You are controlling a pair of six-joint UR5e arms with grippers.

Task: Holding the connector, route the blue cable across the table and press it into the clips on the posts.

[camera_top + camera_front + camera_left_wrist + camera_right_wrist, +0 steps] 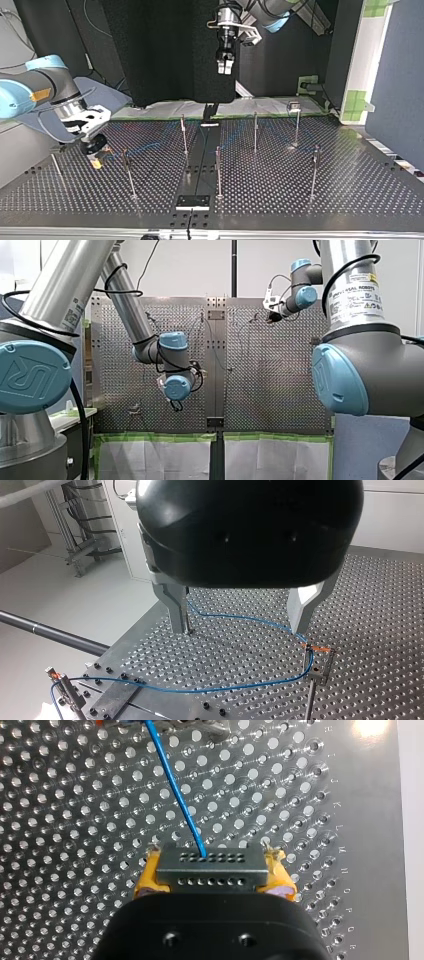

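Observation:
My right gripper (212, 887) is shut on the grey connector (210, 865), its yellow pads (150, 877) against the connector's two sides. The blue cable (175, 785) leaves the connector and runs ahead over the perforated table (60, 845). In the top view my right gripper (95, 150) sits low at the left, close to the table. My left gripper (242, 625) hangs open and holds nothing, its metal fingers (177, 607) well above the blue cable (240, 617). That cable passes through a clip on a post (317, 655) and runs on to another clip (60, 677).
Several thin posts stand on the table (350, 190), among them one (184, 135) near the middle and one (314, 170) at the top view's right. A dark plate (192, 201) lies at the near edge. My left gripper (226, 65) hangs high over the far edge.

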